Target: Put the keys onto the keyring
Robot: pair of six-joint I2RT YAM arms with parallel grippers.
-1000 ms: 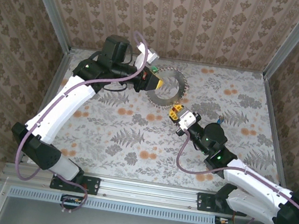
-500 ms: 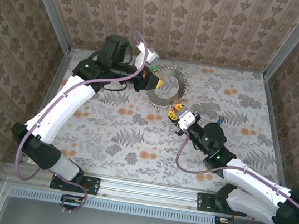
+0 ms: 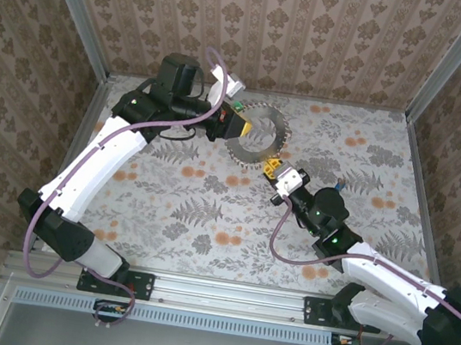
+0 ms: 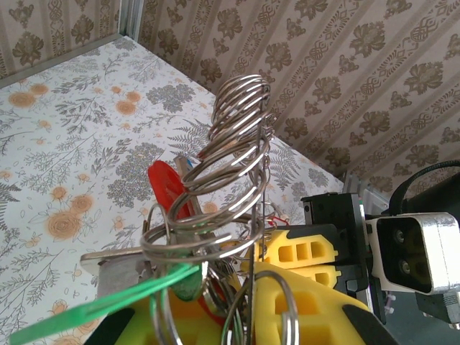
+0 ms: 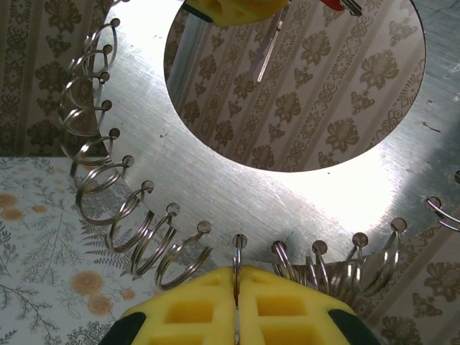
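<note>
Floral table — keyring gripped by left tool and right tool

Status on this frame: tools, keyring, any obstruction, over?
Left tool shut on large flat silvery metal keyring. Right tool shut on small wire loop at its rim. Red plastic tag, green plastic tag beside left tool. Nothing blocking.

A flat table surface printed with grey ferns and orange flowers, enclosed by beige damask-patterned walls and grey aluminium corner posts.
</note>
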